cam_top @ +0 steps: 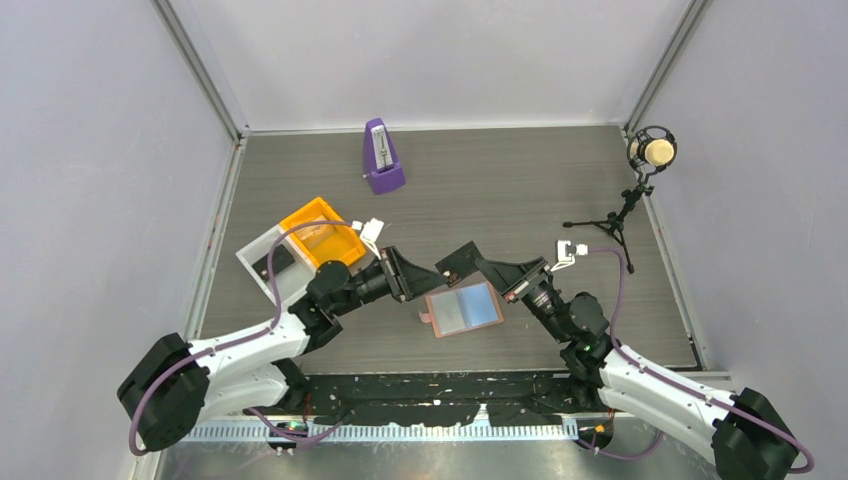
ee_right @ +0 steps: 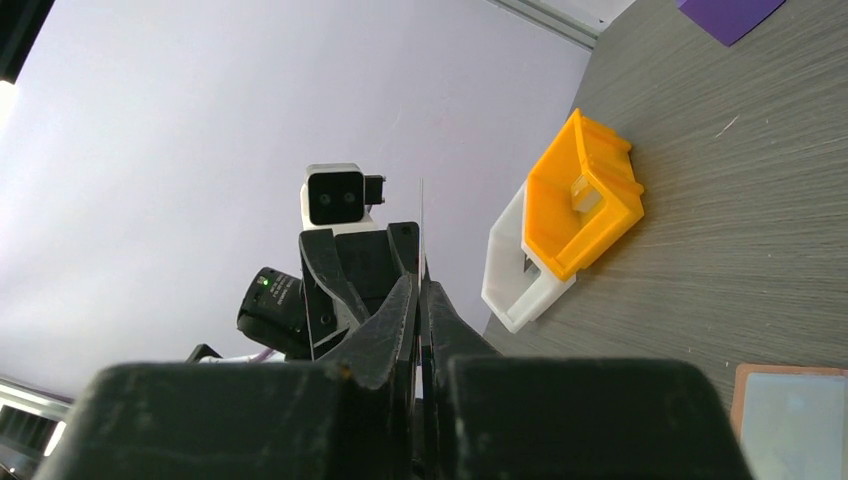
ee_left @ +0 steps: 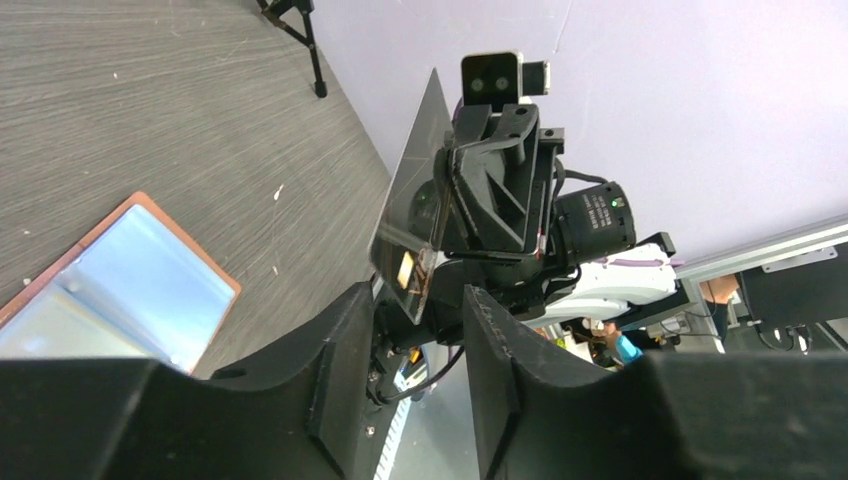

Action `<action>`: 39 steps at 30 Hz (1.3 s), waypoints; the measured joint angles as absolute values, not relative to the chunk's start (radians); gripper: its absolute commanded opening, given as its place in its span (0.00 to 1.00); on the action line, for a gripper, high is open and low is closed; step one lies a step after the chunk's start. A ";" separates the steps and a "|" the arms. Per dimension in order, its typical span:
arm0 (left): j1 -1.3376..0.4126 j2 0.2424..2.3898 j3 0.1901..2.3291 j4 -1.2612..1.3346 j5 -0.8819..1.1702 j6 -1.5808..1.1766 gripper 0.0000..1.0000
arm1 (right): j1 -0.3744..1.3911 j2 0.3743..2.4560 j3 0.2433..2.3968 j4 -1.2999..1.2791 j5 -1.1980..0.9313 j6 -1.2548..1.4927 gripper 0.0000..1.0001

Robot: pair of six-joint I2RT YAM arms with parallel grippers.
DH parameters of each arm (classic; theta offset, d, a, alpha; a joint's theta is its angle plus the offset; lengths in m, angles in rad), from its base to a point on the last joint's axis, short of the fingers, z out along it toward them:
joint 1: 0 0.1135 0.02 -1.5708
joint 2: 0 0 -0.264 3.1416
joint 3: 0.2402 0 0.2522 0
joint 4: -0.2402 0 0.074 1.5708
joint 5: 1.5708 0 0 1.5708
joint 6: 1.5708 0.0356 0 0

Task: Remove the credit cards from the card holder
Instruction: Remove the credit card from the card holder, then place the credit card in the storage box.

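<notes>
I hold one credit card pinched in my right gripper above the counter, the card holder lies open beneath, and my left gripper, spread and empty, faces the card: a handover, I reckon, needing a square close on its free edge.

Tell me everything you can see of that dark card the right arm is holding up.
The credit card is a thin, flat, dark, glossy rectangle, seemingly stiff plastic, with a small gold patch near its lower end. The right tool is shut on one edge, holding it tilted in the air near the open card holder. From the right wrist it appears edge-on, a thin line. The left tool stands open by its lower corner; whether it touches is unclear.
</notes>
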State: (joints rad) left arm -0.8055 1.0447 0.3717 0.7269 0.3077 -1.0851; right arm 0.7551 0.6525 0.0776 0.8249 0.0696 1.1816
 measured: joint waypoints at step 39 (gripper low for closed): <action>-0.350 0.629 0.567 -0.078 0.413 -0.763 0.00 | 0.755 0.391 0.030 0.588 0.051 1.054 0.96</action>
State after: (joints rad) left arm -0.3500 0.6289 0.5667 -0.0780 0.4129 -0.7631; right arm 0.7551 0.3912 0.0296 0.5880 0.0505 1.0542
